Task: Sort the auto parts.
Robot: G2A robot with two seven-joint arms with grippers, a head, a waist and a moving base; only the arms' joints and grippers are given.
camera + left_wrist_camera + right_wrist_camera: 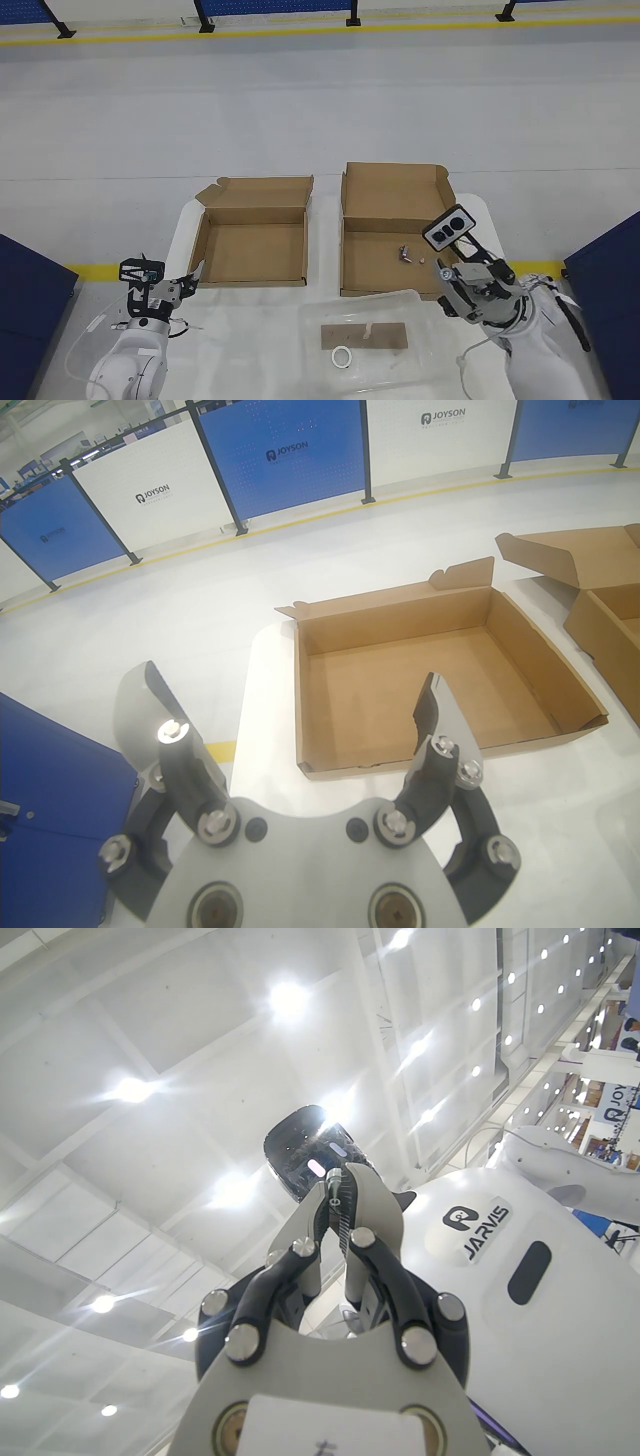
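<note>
My right gripper (455,252) is raised over the table's front right, fingers pointing up, shut on a small silvery metal part (449,230). From the right wrist, the gripper (332,1183) clamps the metal part (300,1153) between its fingertips. My left gripper (190,283) is open and holds nothing, low at the front left, before the empty left cardboard box (200,245). The left wrist view has its gripper (290,680) spread wide toward that box (400,680). The right cardboard box (380,215) holds a small metal part (405,252) and a tiny pale piece (421,258).
A clear plastic bin (360,300) at the front centre holds a cardboard strip (365,335) and a white ring (342,356). Both boxes have upright lid flaps at the back. Blue panels flank the table on both sides. The second box (610,610) lies further off in the left wrist view.
</note>
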